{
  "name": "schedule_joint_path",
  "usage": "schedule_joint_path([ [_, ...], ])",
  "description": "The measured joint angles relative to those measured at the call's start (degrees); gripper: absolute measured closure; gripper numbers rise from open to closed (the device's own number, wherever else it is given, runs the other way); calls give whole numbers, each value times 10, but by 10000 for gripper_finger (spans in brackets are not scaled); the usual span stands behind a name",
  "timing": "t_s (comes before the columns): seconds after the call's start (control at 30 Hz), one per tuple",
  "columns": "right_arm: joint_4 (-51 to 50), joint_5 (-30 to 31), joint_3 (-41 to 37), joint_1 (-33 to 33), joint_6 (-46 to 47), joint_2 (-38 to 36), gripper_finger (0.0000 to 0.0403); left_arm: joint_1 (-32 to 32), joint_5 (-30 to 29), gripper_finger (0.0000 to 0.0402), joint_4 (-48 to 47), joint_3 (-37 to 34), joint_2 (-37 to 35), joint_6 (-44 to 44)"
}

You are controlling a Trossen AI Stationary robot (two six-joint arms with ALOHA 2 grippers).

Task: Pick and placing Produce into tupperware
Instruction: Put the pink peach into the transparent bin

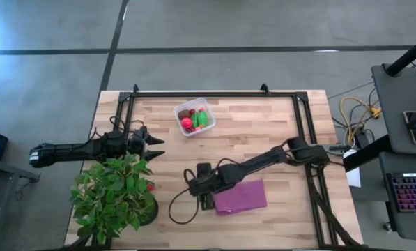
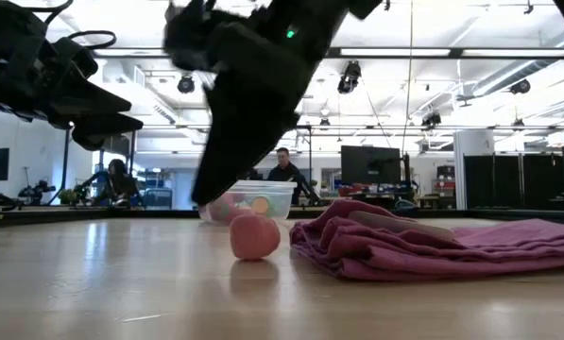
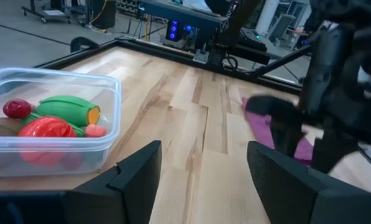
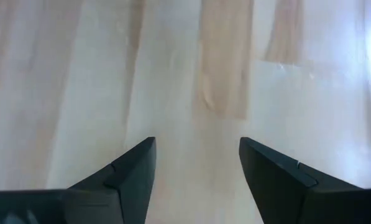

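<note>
- The wooden counter (image 1: 263,132) takes up the lower middle of the high view, and both arms reach in over it.
- The leafy potted plant (image 1: 117,192) sits right beside the left pincer (image 1: 154,148), at the counter's near-left corner.
- A crumpled purple cloth (image 1: 241,196) lies just beside the right pincer (image 1: 191,183), touching the arm's wrist in the high view.
- The right pincer hangs low over bare wood, fingers spread wide, nothing between them in its wrist view.
- The left pincer hovers off the counter, fingers also spread apart and empty.
- The tupperware (image 1: 194,117) stands ahead of the left pincer, near the far edge and well apart from the right pincer.
- Inside it: a green oblong piece (image 3: 66,110), a red round piece (image 3: 47,129), a small red berry (image 3: 17,108).
- One pink round piece (image 2: 254,235) rests on the counter in the low view, just below the right pincer's fingers and near the cloth's edge.
</note>
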Motion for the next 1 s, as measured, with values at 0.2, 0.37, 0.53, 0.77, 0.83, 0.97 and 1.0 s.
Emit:
schedule_joint_path([
  [0.2, -33, -7, -5, 6, -2, -17, 179, 0, 0, 178, -1, 0, 1, 0],
  [0.37, -38, -33, -4, 27, 13, -19, 179, 0, 0, 178, -1, 0, 1, 0],
  [0.53, -36, -32, -5, 49, 18, -16, 179, 0, 0, 178, -1, 0, 0, 0],
  [0.77, -38, 9, -17, 49, 45, -17, 179, 0, 0, 178, 0, 0, 1, 0],
  [0.83, -37, 11, -23, 47, 48, -17, 179, 0, 0, 178, 0, 0, 1, 0],
  [0.97, -39, 3, -38, 46, 48, -17, 179, 0, 0, 178, 0, 0, 1, 0],
  [1.0, -39, -2, -40, 47, 48, -17, 179, 0, 0, 178, 0, 0, 0, 0],
])
